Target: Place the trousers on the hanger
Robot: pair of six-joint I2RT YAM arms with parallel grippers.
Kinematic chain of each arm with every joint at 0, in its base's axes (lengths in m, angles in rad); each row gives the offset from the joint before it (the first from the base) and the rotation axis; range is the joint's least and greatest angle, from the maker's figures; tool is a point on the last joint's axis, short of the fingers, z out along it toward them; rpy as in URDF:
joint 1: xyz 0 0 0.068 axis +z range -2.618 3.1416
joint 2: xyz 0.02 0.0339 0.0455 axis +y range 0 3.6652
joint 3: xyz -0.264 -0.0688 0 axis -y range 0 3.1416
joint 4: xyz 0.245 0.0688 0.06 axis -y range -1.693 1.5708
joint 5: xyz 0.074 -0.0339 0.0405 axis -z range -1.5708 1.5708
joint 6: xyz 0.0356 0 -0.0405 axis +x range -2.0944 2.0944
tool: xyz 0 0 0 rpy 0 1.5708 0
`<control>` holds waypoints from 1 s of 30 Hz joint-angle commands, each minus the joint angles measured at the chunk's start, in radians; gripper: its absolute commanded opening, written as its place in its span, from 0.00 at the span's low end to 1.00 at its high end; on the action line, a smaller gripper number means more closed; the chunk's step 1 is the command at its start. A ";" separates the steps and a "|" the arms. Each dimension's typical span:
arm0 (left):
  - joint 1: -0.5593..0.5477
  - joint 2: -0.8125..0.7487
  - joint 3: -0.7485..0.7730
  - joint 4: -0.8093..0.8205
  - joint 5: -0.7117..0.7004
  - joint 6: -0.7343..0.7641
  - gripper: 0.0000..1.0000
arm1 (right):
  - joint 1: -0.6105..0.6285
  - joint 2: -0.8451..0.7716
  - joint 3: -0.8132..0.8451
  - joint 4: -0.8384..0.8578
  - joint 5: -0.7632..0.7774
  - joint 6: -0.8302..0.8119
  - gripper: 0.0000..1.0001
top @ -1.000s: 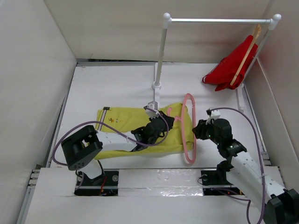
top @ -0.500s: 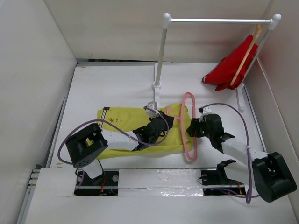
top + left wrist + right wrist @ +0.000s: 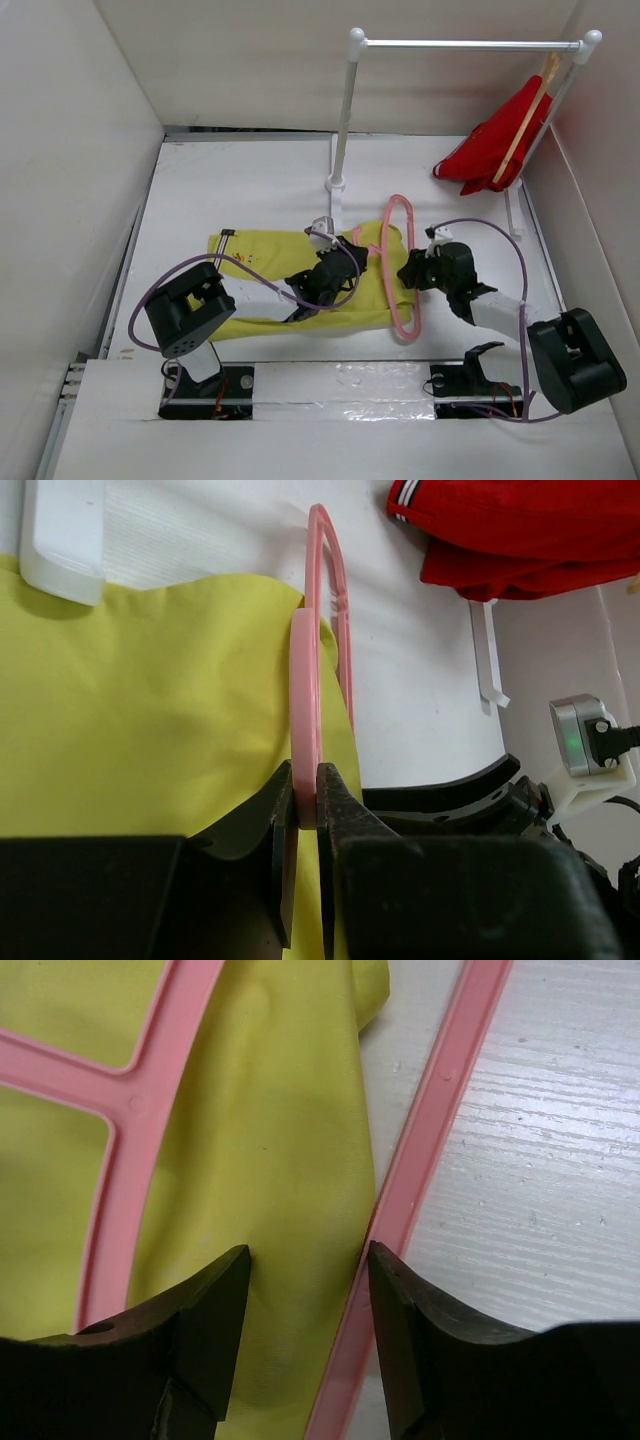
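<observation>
The yellow-green trousers (image 3: pixel 260 265) lie flat across the middle of the table, striped waistband at the left. The pink hanger (image 3: pixel 401 268) stands on edge over their right end. My left gripper (image 3: pixel 345 262) is shut on the hanger's hook end, the pink plastic (image 3: pixel 306 720) pinched between the jaws over the yellow cloth (image 3: pixel 140 700). My right gripper (image 3: pixel 408 272) is open and empty, low over the trousers' right end (image 3: pixel 290 1180), its jaws straddling cloth beside the hanger's long bar (image 3: pixel 425 1120).
A white clothes rail (image 3: pixel 465 44) stands at the back, its post foot (image 3: pixel 335 183) just behind the trousers. A red garment on a tan wooden hanger (image 3: pixel 495 140) hangs at the rail's right end. White walls close in left and right.
My right gripper has come left and down to the hanger's bar at the trousers' right end. The hanger has tipped slightly left. The left gripper holds its place.
</observation>
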 commanded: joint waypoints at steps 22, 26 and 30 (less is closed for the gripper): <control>-0.033 0.076 -0.016 0.049 0.080 0.006 0.00 | 0.110 -0.220 -0.005 -0.140 -0.020 -0.003 0.55; -0.053 0.073 -0.011 0.041 0.049 0.001 0.00 | 0.110 -0.202 0.001 -0.117 0.001 0.005 0.54; -0.053 0.061 -0.012 0.032 0.033 0.003 0.00 | 0.110 -0.125 -0.027 -0.028 -0.049 0.020 0.52</control>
